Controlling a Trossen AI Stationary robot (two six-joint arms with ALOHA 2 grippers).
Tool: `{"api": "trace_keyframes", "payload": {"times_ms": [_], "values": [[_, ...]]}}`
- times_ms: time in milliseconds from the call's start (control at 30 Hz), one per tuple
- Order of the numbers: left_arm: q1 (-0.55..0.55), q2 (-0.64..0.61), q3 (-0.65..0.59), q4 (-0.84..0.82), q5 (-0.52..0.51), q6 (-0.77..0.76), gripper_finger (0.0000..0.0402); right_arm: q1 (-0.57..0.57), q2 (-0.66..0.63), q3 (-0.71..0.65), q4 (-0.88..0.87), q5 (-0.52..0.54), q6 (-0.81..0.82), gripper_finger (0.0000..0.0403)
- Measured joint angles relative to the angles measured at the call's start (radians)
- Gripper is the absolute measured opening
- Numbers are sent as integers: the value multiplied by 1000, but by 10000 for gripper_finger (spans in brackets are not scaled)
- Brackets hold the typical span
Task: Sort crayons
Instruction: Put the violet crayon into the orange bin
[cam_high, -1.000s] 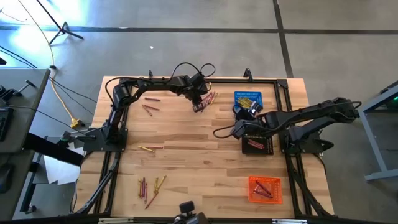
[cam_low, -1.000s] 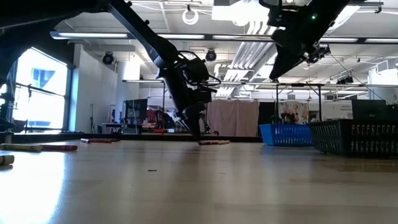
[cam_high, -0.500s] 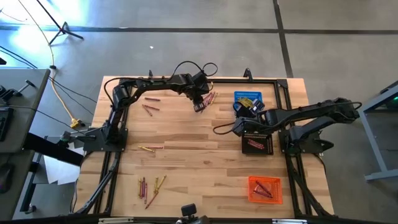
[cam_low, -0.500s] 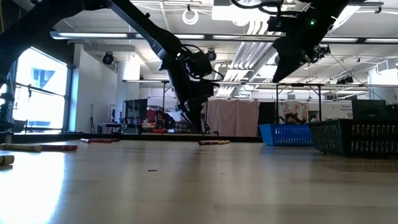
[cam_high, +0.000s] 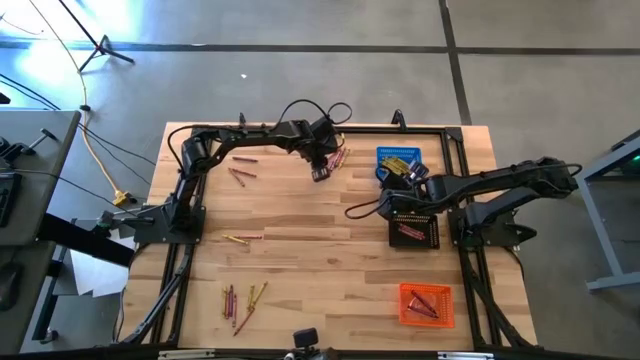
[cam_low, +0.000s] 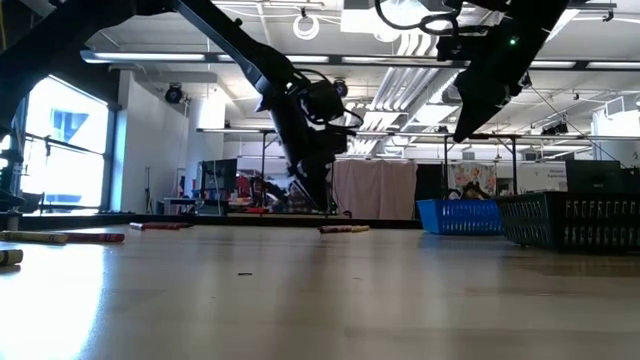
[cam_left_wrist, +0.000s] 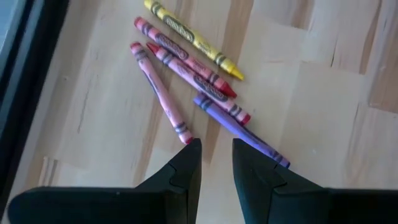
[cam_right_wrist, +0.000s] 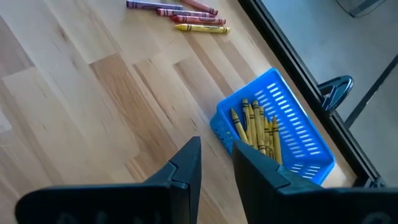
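left claw (cam_low: 322, 205) low over table | crayons (cam_low: 343, 229) beside | blue basket (cam_low: 460, 216), black basket (cam_low: 570, 220) right

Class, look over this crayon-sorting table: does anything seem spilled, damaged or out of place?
Nothing damaged. Loose crayons lie scattered on the table, unsorted, while the blue basket holds only yellow ones.

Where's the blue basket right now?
In the high view, the blue basket sits at the table's far right, just beyond the black basket, beside the right gripper.
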Motion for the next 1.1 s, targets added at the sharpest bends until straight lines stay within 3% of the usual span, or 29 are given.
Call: {"api": "trace_keyframes", "payload": {"times_ms": [333,600,967,1100], "values": [[3,0,0,17,-6,-59,76,0,0,0,0,-1,0,78],[31,0,18,76,-9,-228,76,0,0,0,0,-1,0,78],[62,13,52,72,12,-202,76,0,0,0,0,-1,0,78],[72,30,52,38,95,-170,76,0,0,0,1,-1,2,78]]}}
